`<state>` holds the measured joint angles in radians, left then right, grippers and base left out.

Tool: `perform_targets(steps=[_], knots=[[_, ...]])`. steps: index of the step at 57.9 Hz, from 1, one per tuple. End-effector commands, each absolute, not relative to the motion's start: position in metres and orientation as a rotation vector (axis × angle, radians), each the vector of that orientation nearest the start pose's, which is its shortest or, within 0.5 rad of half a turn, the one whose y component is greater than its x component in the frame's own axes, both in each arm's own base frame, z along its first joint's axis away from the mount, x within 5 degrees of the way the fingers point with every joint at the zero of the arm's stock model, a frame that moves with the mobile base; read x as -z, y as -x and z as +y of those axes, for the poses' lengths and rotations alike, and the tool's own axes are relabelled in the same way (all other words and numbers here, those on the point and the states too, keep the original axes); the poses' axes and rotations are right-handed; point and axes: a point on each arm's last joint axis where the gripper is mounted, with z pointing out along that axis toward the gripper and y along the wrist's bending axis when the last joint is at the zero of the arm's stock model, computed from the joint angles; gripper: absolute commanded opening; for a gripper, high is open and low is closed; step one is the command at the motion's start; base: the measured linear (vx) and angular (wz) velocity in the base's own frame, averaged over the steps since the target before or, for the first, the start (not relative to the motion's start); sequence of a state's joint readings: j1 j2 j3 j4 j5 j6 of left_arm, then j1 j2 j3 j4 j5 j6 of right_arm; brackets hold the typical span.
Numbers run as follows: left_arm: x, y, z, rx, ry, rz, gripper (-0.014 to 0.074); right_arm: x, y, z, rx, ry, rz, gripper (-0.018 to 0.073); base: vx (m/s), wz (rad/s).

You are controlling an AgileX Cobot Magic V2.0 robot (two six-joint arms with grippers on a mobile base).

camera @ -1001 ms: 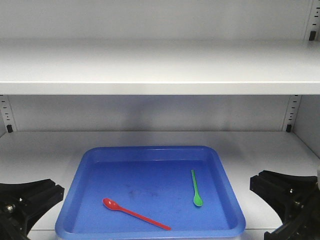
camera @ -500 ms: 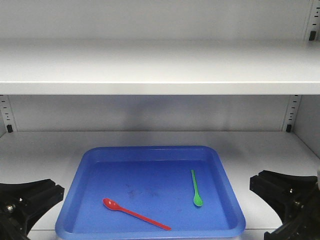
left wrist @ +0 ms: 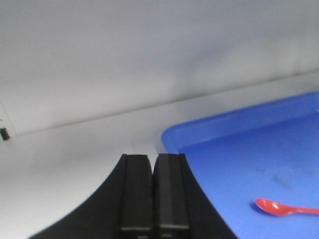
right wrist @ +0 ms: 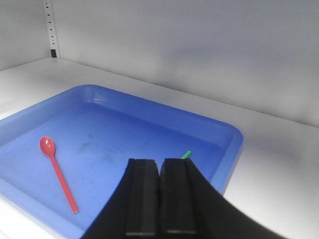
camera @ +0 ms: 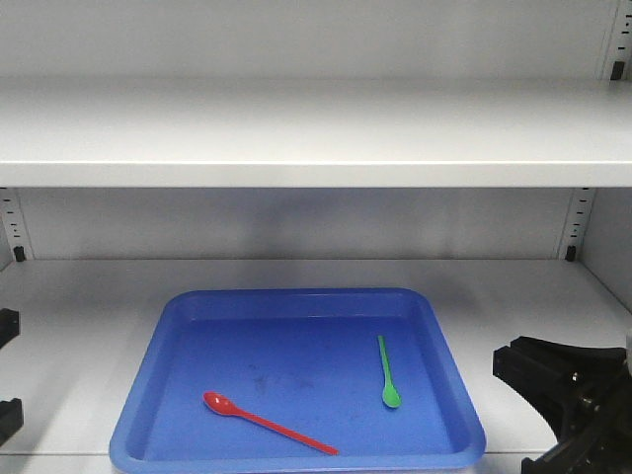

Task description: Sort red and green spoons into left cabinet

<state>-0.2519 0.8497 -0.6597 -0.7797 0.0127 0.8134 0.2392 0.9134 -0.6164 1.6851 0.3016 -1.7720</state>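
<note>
The red spoon (camera: pixel 267 422) lies aslant near the front of a blue tray (camera: pixel 296 296), bowl to the left. Further right in the tray lies the green spoon (camera: pixel 387 372), bowl toward the front. The tray rests on the lower shelf (camera: pixel 79 296) of the pale grey left cabinet (camera: pixel 296 133). My left gripper (left wrist: pixel 152 157) is shut and holds nothing; it hovers off the tray's left corner (left wrist: pixel 199 134), with the red spoon (left wrist: pixel 284 208) to its right. Off the tray's right side, my right gripper (right wrist: pixel 159 160) is shut and holds nothing, hiding most of the green spoon (right wrist: pixel 186 155); the red spoon (right wrist: pixel 57 172) lies left.
A wide upper shelf (camera: pixel 316 148) overhangs the tray. Slotted uprights stand at the back corners (camera: pixel 576 222). The right arm's black body (camera: pixel 568 395) sits at the lower right of the front view. Small black parts (camera: pixel 6 420) show at the left edge.
The left arm's black body has slid out of the lower left of the front view, leaving only small bits at the edge. The right arm and both spoons are unmoved.
</note>
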Motion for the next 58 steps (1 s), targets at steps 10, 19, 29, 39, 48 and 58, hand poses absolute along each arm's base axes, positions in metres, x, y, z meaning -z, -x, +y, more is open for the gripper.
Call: perform_targets(steps=[10, 19, 29, 39, 48, 58], knots=[[-0.3645, -0.1798, -0.0391, 0.122, -0.156, 1.562, -0.0001, -0.3386, -0.1793, 0.0732, -0.404, 0.488, 1.627, -0.0003, 0.00, 0.00], [-0.3649, -0.1799, -0.0386, 0.119, -0.151, 1.558, -0.0001, -0.3386, -0.1793, 0.0732, -0.404, 0.488, 1.627, -0.0003, 0.00, 0.00], [-0.3652, -0.1810, -0.0397, 0.102, -0.180, 1.546, -0.0001, -0.3386, -0.1793, 0.0732, -0.404, 0.488, 1.627, -0.0003, 0.00, 0.00], [-0.3683, -0.1805, -0.0435, 0.140, -0.205, 1.507, -0.0001, -0.3386, -0.1793, 0.0732, -0.404, 0.488, 1.627, -0.0003, 0.00, 0.00], [-0.3703, -0.1799, -0.0455, 0.175, -0.206, 1.485, -0.0001, -0.3386, -0.1792, 0.0733, -0.405, 0.489, 1.627, -0.0003, 0.00, 0.00], [-0.3710, -0.1798, -0.0456, 0.171, -0.210, 1.476, -0.0001, -0.3386, -0.1792, 0.0733, -0.405, 0.489, 1.627, -0.0003, 0.00, 0.00]])
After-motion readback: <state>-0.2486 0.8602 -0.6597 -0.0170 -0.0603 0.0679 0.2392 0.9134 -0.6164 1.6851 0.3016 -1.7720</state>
